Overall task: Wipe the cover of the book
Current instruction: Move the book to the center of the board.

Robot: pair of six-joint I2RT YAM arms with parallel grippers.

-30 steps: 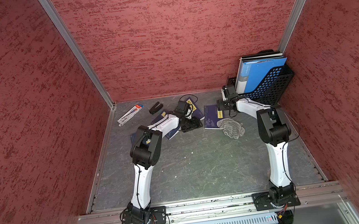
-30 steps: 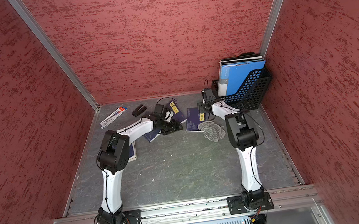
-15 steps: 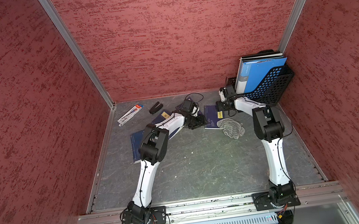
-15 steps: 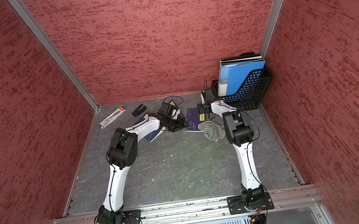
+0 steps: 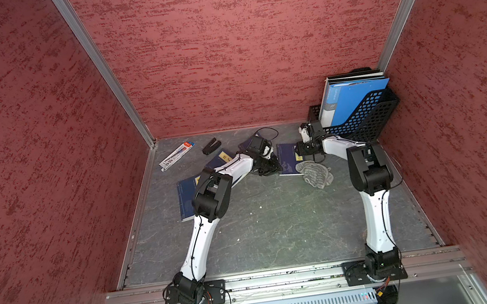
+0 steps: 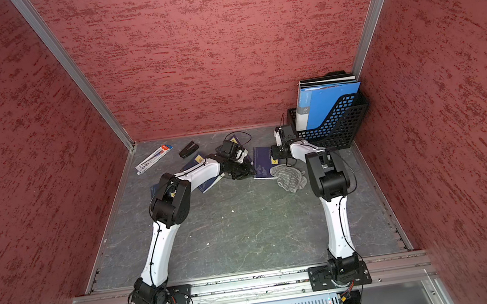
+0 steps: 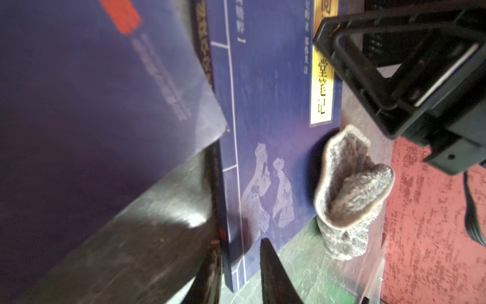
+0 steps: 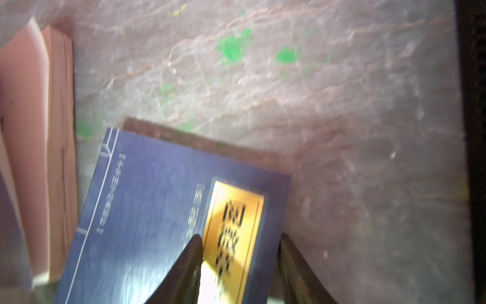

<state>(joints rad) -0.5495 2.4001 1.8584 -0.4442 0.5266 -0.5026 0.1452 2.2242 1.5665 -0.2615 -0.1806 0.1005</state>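
Observation:
The book (image 5: 287, 161) (image 6: 261, 164) is dark blue with a yellow title label and lies flat at the back of the table. My left gripper (image 5: 272, 169) (image 6: 247, 173) is at its left edge. In the left wrist view the book (image 7: 263, 105) has its spine edge between the narrowed jaws of the left gripper (image 7: 239, 242), one finger by the spine and one on the cover. My right gripper (image 5: 302, 154) (image 8: 240, 237) stands open over the book's (image 8: 157, 210) label corner, one finger above the cover and one past its edge. A grey cloth (image 5: 316, 174) (image 6: 291, 179) (image 7: 349, 189) lies loose beside the book.
A black mesh file basket (image 5: 367, 119) with blue folders fills the back right corner, close behind the right wrist. More blue books (image 5: 187, 196) lie under the left arm. A pen pack (image 5: 176, 155) and a black stapler (image 5: 211, 146) sit at the back left.
My left gripper has slid right to the book's edge and its jaws have narrowed around it. The right gripper's jaws have also narrowed over the label corner.

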